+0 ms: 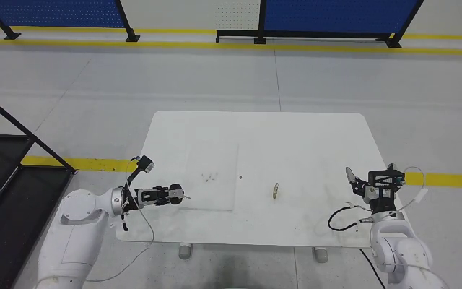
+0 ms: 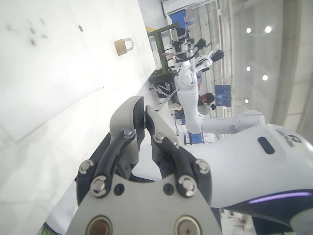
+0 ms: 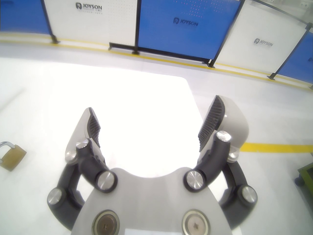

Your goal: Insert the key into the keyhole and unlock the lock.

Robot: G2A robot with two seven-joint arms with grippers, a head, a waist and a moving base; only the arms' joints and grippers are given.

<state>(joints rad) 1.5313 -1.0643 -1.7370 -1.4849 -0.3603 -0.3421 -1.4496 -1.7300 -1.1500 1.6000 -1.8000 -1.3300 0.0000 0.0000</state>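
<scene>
A small brass padlock (image 1: 275, 191) with a silver shackle lies on the white table (image 1: 303, 137), right of centre near the front edge. It also appears in the left wrist view as the padlock (image 2: 121, 46) and in the right wrist view as the padlock (image 3: 11, 156). My left gripper (image 1: 182, 195) hovers low over the table's front left, well left of the lock; its fingers (image 2: 137, 116) are pressed together with a small thin key between them. My right gripper (image 3: 156, 113) stands open and empty at the front right corner (image 1: 370, 175), right of the lock.
A thin pale sheet (image 1: 209, 177) with a few small dark marks lies on the table between the left gripper and the lock. A tiny dark speck (image 1: 240, 177) sits beside it. A black rack (image 1: 18, 166) stands on the floor at the left.
</scene>
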